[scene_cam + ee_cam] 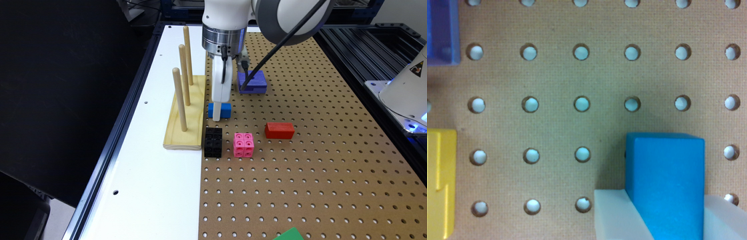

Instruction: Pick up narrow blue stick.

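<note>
In the exterior view you see the white gripper hanging straight down from the arm, just above the centre of the frame, with its tip lowered over the narrow blue stick. The stick lies flat on the brown pegboard, just beside the pegboard's edge where it meets the white surface. The wrist view gives you the clearer reading: the narrow blue stick sits between the two pale fingers, which stand against its two sides, so the gripper is closed around the block.

Around it in the exterior view, you have a wooden base with three upright dowels just to the left of the stick, resting on the white surface. Above and to the right of the stick sits the purple-blue block with a hole, partly behind the arm's black cable. Lower in the frame, a black cube cluster and a pink cube cluster stand side by side, and a red block lies to their right. A green corner shows at the bottom edge. In the wrist view a yellow piece shows at the left edge, apart from the stick.
</note>
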Tool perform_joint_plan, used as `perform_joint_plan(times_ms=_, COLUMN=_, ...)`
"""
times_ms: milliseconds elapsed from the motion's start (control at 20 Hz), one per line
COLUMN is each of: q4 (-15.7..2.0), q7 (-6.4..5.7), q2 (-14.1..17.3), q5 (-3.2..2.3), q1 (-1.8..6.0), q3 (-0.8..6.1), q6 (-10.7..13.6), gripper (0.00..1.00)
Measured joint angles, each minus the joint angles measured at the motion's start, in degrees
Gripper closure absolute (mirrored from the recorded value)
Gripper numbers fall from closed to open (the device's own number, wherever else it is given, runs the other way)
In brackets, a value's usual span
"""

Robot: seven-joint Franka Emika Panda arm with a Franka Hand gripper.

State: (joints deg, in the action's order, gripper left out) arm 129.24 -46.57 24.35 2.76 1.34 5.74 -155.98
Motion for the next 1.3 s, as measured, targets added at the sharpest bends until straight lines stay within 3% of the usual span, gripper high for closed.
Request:
perform_joint_plan(times_ms=500, q4=0.11, q7=0.00, q2=-1.29, q5=-0.02, q1=0.00, q3=-0.05, q6=1.23, gripper=1.00)
perform_joint_plan(times_ms=750, q4=0.15, q7=0.00, q2=-5.34, q5=-0.02, q1=0.00, q3=-0.06, q6=5.72, gripper=1.00)
perform_joint_plan(times_ms=1300, q4=0.23, q7=0.00, q2=-9.85, q5=-0.02, q1=0.01, q3=-0.05, q6=10.13, gripper=1.00)
